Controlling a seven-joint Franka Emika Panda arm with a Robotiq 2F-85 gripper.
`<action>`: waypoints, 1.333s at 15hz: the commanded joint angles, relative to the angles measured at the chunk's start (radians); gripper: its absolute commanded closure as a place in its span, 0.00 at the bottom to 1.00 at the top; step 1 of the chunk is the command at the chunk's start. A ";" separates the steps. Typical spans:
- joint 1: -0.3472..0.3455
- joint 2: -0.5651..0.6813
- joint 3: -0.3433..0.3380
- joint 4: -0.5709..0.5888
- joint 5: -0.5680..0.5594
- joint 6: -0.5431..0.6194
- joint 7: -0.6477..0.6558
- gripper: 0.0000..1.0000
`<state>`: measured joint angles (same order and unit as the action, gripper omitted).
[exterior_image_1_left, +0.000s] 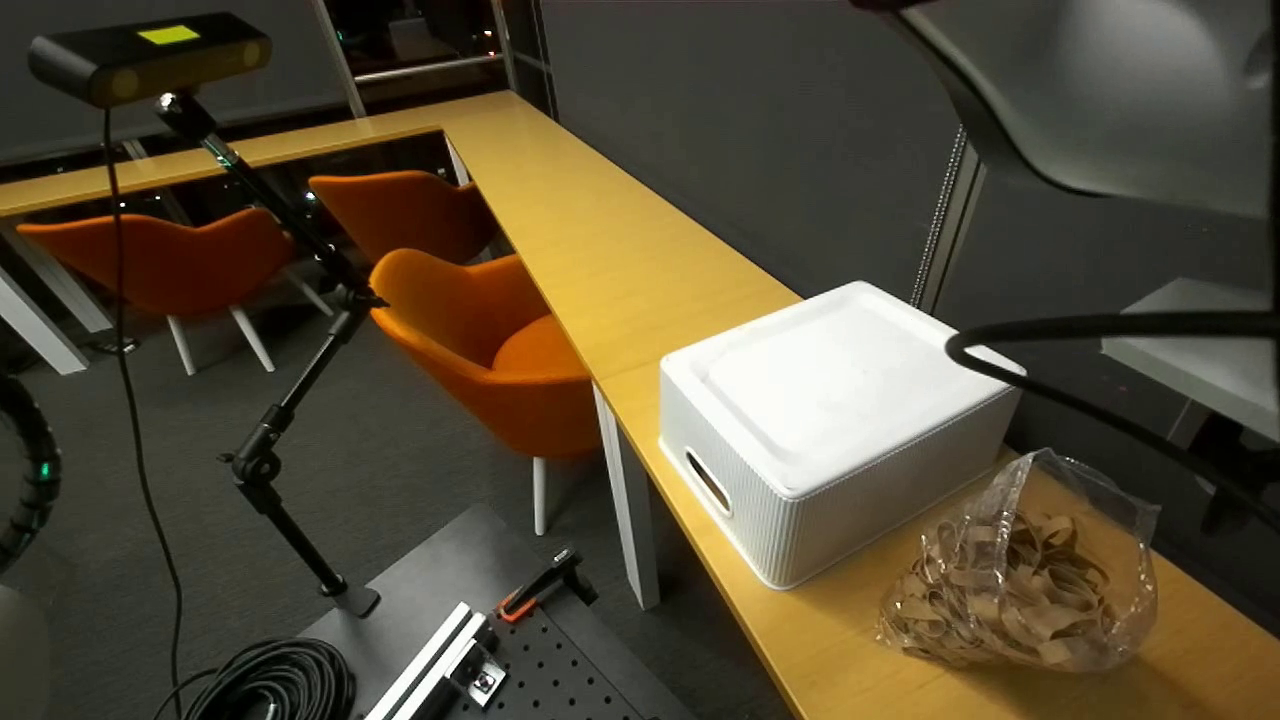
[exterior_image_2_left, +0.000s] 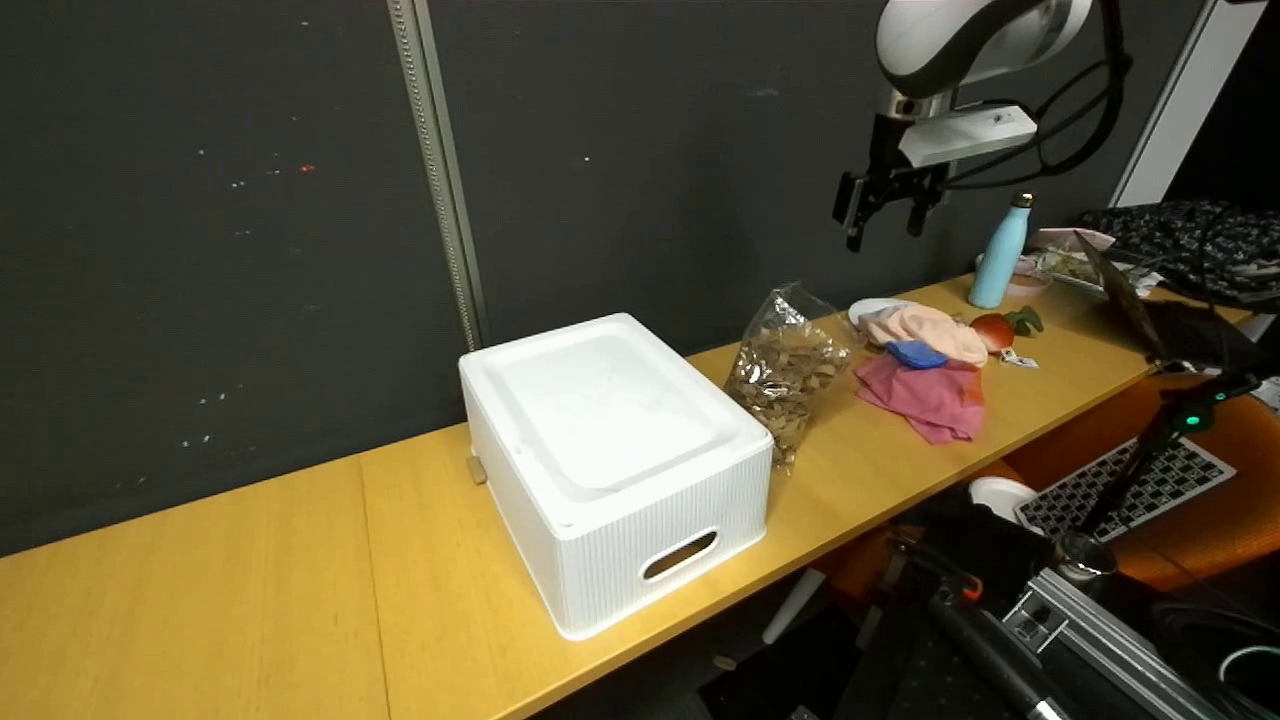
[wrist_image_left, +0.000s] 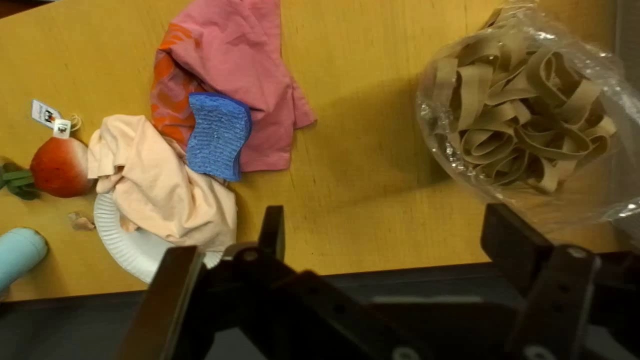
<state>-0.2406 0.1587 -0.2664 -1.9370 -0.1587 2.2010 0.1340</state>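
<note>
The black two-fingered pincer (exterior_image_2_left: 885, 235) hangs in the air above a long yellow wooden bench (exterior_image_2_left: 300, 600), its jaws standing wide apart. Near it, lower down and off to one side, a clear crinkled plastic bag (exterior_image_2_left: 770, 380) sits on the bench, holding flat tan looped bands (wrist_image_left: 525, 100); both exterior views show it just beside a white ribbed box (exterior_image_2_left: 620, 430) with an oval handle hole. The wrist view shows a pink cloth (wrist_image_left: 245, 65) with an orange pattern, a wavy blue sponge (wrist_image_left: 220, 135) lying on it, and a crumpled peach cloth (wrist_image_left: 155, 180) partly covering a white paper plate (wrist_image_left: 112, 230) with a fluted rim. Beside the peach cloth rests a round red object (wrist_image_left: 60, 167) with green leaves and two labels — a white card tag (wrist_image_left: 45, 113) with a small dark figure and lettering too fine to read, and a smaller white label (wrist_image_left: 62, 128) whose dark marks are blurred. A light blue bottle (exterior_image_2_left: 1000, 265) stands nearby. In an exterior view, a black bar-shaped camera (exterior_image_1_left: 180, 75) bears a bright yellow sticker (exterior_image_1_left: 168, 35).
</note>
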 joint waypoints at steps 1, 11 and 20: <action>-0.014 0.071 -0.022 0.048 -0.041 0.014 0.040 0.00; -0.040 0.176 -0.109 0.063 -0.114 0.135 0.196 0.00; -0.034 0.284 -0.100 0.044 -0.025 0.352 0.188 0.00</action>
<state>-0.2791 0.4274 -0.3618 -1.8938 -0.2069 2.5159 0.3141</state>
